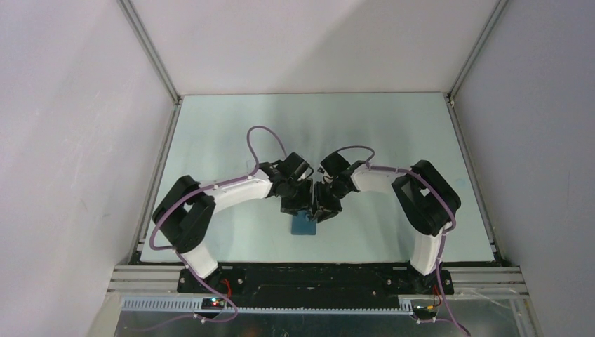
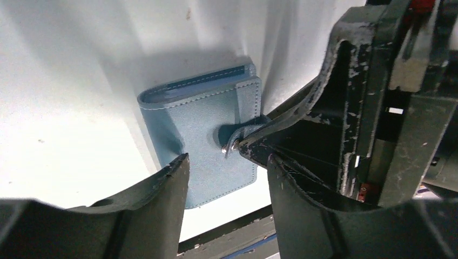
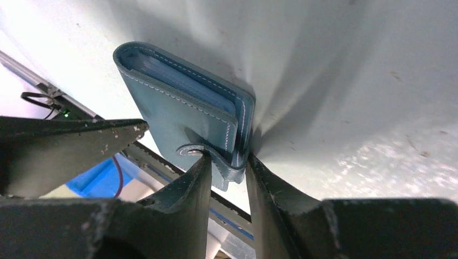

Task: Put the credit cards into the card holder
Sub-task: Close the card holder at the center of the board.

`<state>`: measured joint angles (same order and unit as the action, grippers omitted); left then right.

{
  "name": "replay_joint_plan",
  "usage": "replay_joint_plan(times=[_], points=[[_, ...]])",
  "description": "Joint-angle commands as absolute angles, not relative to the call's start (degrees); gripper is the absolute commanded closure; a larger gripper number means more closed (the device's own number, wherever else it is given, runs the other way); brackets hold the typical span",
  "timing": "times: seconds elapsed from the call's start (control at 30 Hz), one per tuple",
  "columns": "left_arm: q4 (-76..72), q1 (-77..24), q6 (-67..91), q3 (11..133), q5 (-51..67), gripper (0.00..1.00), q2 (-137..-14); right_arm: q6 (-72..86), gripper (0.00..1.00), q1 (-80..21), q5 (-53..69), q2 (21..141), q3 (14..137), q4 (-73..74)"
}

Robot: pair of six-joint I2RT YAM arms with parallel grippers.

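The card holder [image 1: 304, 225] is a blue wallet, folded shut, lying on the table near the front edge. It shows in the left wrist view [image 2: 205, 124] and the right wrist view [image 3: 173, 113]. My right gripper [image 3: 227, 162] is shut on the wallet's snap strap and open-side edge; it also shows in the top view [image 1: 324, 209] and the left wrist view [image 2: 335, 108]. My left gripper [image 2: 226, 162] is open just above the wallet, fingers apart and holding nothing; it also shows in the top view [image 1: 295, 203]. No credit cards are in view.
The table's front edge and black rail [image 1: 309, 270] run just in front of the wallet. Enclosure walls stand left, right and back. One finger [image 3: 81, 140] of the left gripper hangs close beside my right gripper. Both arms crowd the front centre.
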<state>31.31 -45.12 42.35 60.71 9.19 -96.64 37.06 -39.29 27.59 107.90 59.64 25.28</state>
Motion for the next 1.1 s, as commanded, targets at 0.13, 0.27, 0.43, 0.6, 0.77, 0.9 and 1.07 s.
replay_joint_plan(times=[0.13,0.27,0.43,0.6,0.77,0.9,1.07], points=[[29.57,-43.73,40.90,57.66,10.16,0.34,-94.23,34.11,0.65,-40.81,13.27,117.20,54.24,24.44],[29.71,-43.72,40.31,57.09,8.41,0.32,-92.41,33.90,0.64,-39.97,13.75,117.08,54.35,24.57],[33.25,-43.69,38.81,57.00,4.82,0.30,-91.15,33.82,0.64,-39.57,14.39,116.86,54.32,24.50],[34.27,-43.57,38.92,55.48,4.41,0.28,-91.20,33.67,0.64,-39.47,15.36,116.47,54.39,24.34],[31.91,-43.28,39.77,54.58,6.16,0.23,-91.83,33.57,0.63,-39.39,17.40,115.16,54.96,24.29],[26.55,-42.18,41.27,52.64,10.06,0.25,-91.47,33.88,0.61,-39.25,18.95,113.40,55.19,24.11],[24.57,-42.04,41.94,52.29,10.51,0.26,-91.37,33.82,0.61,-39.00,20.03,112.82,55.25,23.97]])
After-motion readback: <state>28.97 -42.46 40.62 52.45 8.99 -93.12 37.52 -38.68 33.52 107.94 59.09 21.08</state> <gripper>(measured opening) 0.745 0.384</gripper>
